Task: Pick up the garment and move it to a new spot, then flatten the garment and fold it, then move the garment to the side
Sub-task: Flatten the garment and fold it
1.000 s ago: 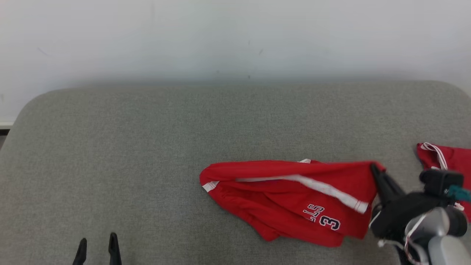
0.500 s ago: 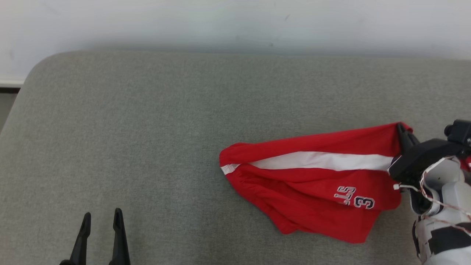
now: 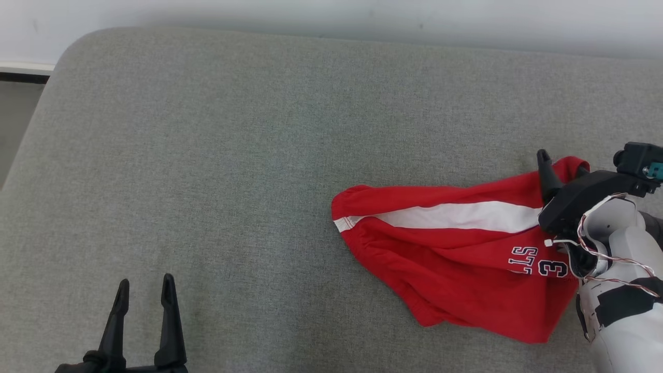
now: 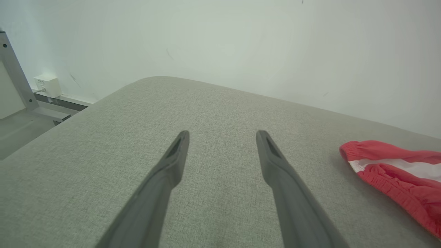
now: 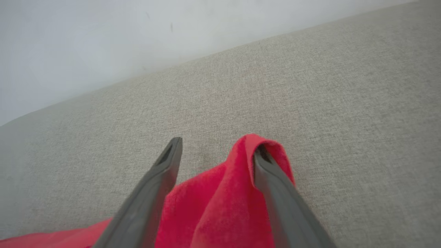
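Red garment [image 3: 456,259] partly over right gripper [image 3: 562,163]

You've got a grey cushion [image 3: 259,155] with red shorts [image 3: 456,264] lying crumpled on it at about 4 o'clock, white stripe up, elastic end toward 9 o'clock.

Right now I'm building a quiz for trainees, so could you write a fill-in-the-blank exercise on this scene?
The garment is mostly ___ with a white stripe.
The digit printed on it is ___.
The right hand is ___, not shut, with cloth draped over one finger.
The left hand holds ___.
Missing words: red; 3; open; nothing.
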